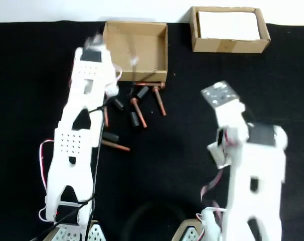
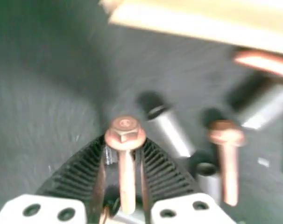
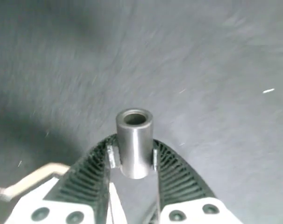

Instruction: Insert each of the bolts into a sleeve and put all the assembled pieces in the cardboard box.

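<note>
Clamping a bolt (image 2: 125,134) by its shank in the left hand (image 2: 125,149), a sleeve (image 3: 134,135) bore-outward in the right hand (image 3: 133,150), seemingly for mating.

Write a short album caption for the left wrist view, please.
Left tool clamps a copper bolt, head outward, with loose sleeves and another bolt on the black table beyond.

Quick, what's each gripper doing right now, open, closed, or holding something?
Left gripper: closed on a copper bolt.
Right gripper: closed on a metal sleeve.
</note>
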